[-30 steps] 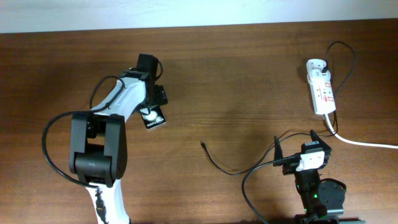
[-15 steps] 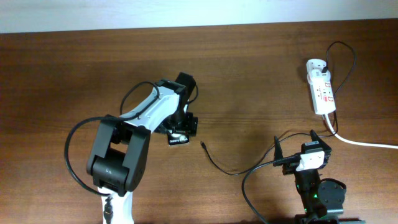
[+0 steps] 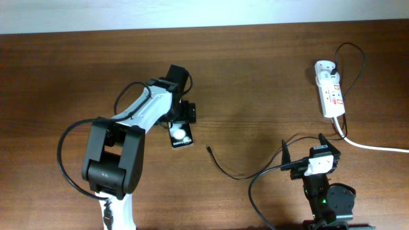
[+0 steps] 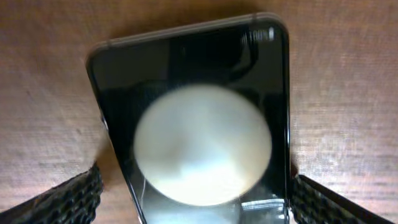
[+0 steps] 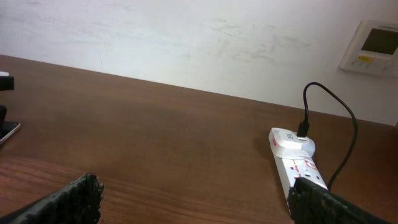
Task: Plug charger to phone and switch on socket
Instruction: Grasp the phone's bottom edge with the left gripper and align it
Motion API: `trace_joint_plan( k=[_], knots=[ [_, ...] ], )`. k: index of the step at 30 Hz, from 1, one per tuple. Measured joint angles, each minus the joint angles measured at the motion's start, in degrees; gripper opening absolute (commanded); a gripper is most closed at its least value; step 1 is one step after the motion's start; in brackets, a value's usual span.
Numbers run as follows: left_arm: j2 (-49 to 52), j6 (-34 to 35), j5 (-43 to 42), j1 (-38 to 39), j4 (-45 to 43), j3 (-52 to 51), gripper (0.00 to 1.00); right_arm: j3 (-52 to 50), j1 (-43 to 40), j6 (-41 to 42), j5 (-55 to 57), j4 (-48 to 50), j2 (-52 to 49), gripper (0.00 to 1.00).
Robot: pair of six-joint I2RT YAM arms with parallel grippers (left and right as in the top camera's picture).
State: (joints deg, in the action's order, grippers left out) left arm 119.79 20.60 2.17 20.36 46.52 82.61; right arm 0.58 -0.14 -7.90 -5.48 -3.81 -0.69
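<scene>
The phone, a glossy black slab with a round white glint, lies flat on the table left of centre. It fills the left wrist view. My left gripper is open, one finger on each side of the phone's near end, with table showing between the left finger and the phone. The charger's plug tip lies just right of the phone. Its thin black cable runs right to a white adapter in the socket. My right gripper is open and empty.
The socket's thick white cord runs off the right edge. The thin cable loops past the right gripper's fingertips and up beside the strip. A wall with a white panel stands behind the table.
My left arm brought the phone a short way to the right, beside the plug tip. Since half a second ago the gripper has drawn back a little to the left; the phone stays on the table.
</scene>
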Motion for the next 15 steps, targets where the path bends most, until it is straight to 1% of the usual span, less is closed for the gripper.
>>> trace_joint_plan(
  k=[1, 2, 3, 4, 5, 6, 7, 8, 10, 13, 15],
  knots=[
    [-0.02, 0.46, -0.15, 0.55, 0.35, -0.13, 0.89, 0.00, 0.00, 0.00, 0.00, 0.00, 0.00, 0.99],
    [-0.13, 0.92, -0.70, 1.33, 0.79, -0.26, 0.72, 0.00, 0.00, -0.02, 0.00, 0.00, 0.00, 0.99],
    [-0.22, 1.09, -0.92, 1.81, 0.92, -0.28, 0.61, 0.00, 0.00, 0.00, 0.00, 0.00, 0.00, 0.99],
    [-0.26, 1.77, -1.46, 2.73, 0.96, -0.28, 0.57, 0.00, 0.00, -0.02, 0.00, 0.00, 0.00, 0.99],
    [-0.50, 1.75, -2.71, 3.58, 0.52, -0.33, 0.61, 0.00, 0.00, -0.02, 0.00, 0.00, 0.00, 0.99],
    [-0.63, 1.25, -4.28, 3.80, 0.15, -0.33, 0.75, 0.00, 0.00, 0.00, 0.00, 0.00, 0.00, 0.99],
    [-0.87, -0.15, -5.64, 3.67, -0.20, -0.42, 0.95, 0.00, 0.00, -0.04, 0.00, 0.00, 0.00, 0.99],
    [-0.66, -2.67, -6.32, 4.26, -0.39, -0.44, 0.99, 0.00, 0.00, 0.00, 0.00, 0.00, 0.00, 0.99],
    [-0.79, -5.07, -6.62, 5.11, -0.22, -0.44, 0.99, 0.00, 0.00, -0.02, 0.00, 0.00, 0.00, 0.99],
    [-0.79, -5.77, -6.56, 5.20, -0.22, -0.44, 0.99, 0.00, 0.00, -0.02, 0.00, 0.00, 0.00, 0.99],
    [-0.79, -7.67, -6.25, 5.31, -1.16, -0.44, 0.99, 0.00, 0.00, 0.02, 0.00, 0.00, 0.00, 0.99]
  ],
)
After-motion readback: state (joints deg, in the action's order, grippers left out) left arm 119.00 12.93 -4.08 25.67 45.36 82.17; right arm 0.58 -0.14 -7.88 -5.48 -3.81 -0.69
